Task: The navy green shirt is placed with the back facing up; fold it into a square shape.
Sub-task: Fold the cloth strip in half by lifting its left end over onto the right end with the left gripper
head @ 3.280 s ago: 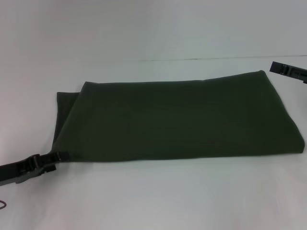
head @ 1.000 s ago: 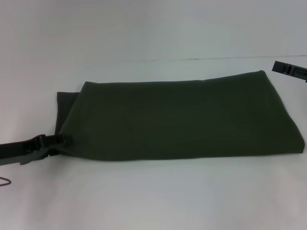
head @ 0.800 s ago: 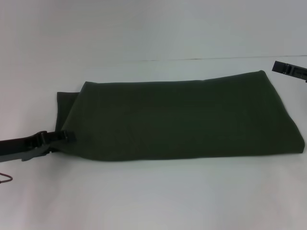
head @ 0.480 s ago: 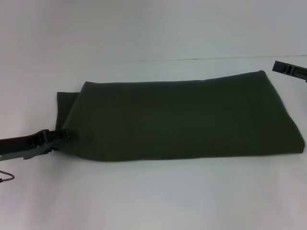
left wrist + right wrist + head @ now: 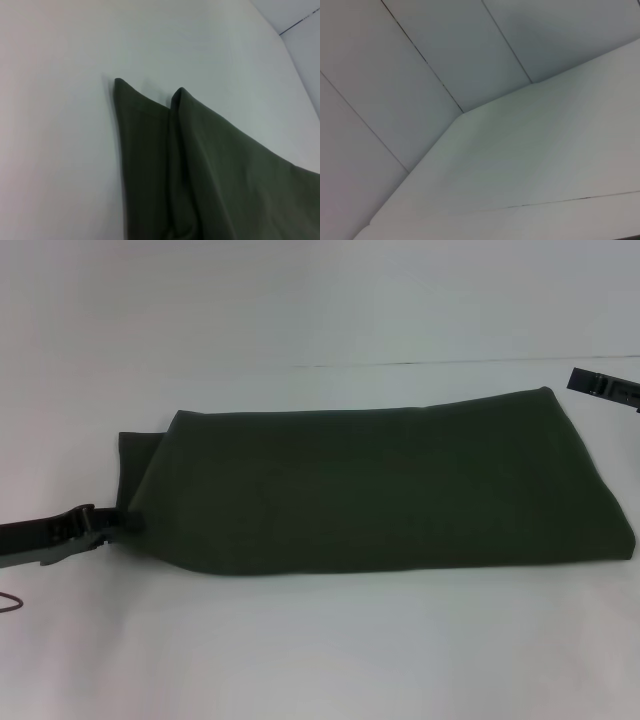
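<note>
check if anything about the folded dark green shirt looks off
The dark green cotton shirt isn't folded evenly: at its left end a lower layer sticks out past the top one, by the left gripper. Right gripper waits far right.

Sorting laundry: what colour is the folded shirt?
Plain dark green shirt, clearest in the head view.

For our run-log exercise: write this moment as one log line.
shirt: folded into long band, flat | left claw: at shirt's near-left corner | right claw: parked far right, off shirt | table

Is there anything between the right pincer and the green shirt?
Nothing: in the head view, only bare white table separates the right pincer from the shirt.
</note>
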Tool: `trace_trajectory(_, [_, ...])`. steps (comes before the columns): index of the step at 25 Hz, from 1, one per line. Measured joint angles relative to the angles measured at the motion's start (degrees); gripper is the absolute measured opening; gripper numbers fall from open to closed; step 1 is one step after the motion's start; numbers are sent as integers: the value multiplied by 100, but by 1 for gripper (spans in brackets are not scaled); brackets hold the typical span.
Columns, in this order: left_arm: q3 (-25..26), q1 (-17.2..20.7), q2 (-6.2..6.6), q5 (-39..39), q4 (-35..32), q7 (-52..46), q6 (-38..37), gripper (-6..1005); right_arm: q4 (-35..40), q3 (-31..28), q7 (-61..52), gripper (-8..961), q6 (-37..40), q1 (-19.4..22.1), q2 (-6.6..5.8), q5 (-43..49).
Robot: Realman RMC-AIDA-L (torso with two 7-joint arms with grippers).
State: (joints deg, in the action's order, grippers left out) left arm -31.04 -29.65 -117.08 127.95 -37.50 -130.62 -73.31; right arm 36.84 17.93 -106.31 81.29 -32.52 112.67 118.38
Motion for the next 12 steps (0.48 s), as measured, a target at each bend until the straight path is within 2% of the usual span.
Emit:
trace_trajectory(2, [-16, 1, 1, 24, -2, 1, 13, 488, -1, 0, 4, 887, 0, 0, 0, 0])
trace_trajectory(5, [-24, 3, 1, 34, -3, 6, 31, 246, -2, 0, 11, 886, 0, 0, 0, 0])
trace_trajectory(12, [11, 106, 7, -6, -4, 11, 112, 125, -26, 0, 34, 886, -65, -7, 15, 0])
